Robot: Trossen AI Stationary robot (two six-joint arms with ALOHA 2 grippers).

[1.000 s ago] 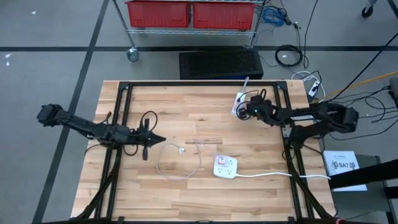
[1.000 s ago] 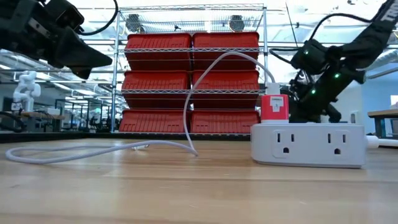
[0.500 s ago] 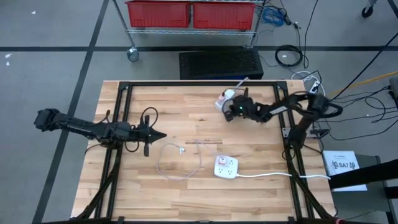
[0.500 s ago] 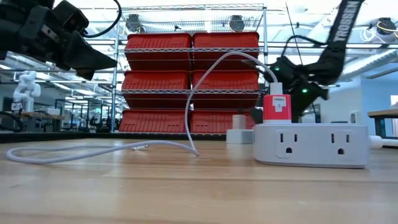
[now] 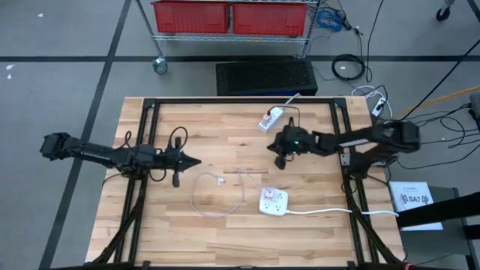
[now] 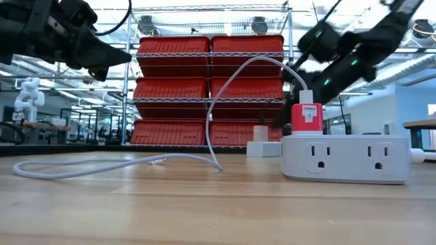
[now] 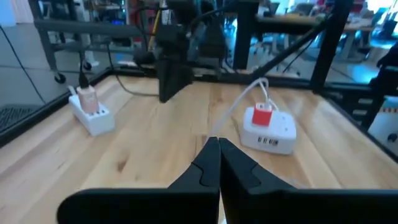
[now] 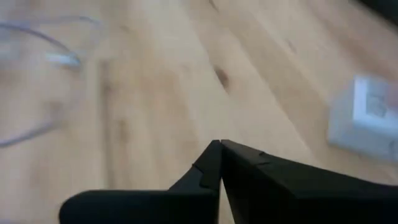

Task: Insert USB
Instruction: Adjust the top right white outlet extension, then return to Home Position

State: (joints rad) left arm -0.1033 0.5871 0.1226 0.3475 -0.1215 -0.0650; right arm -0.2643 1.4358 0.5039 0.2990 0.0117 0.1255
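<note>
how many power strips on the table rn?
2. One white power strip with a red USB charger plugged in sits near the table's front centre. A second power strip lies at the back, beyond the right gripper. None appear hidden.

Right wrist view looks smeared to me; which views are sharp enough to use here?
Right wrist view: motion blur, the white power strip and cable only smears. Low view: right end effector blurred, the power strip sharp. High view: crisp throughout. Left wrist view: soft background, the red charger readable.
</note>
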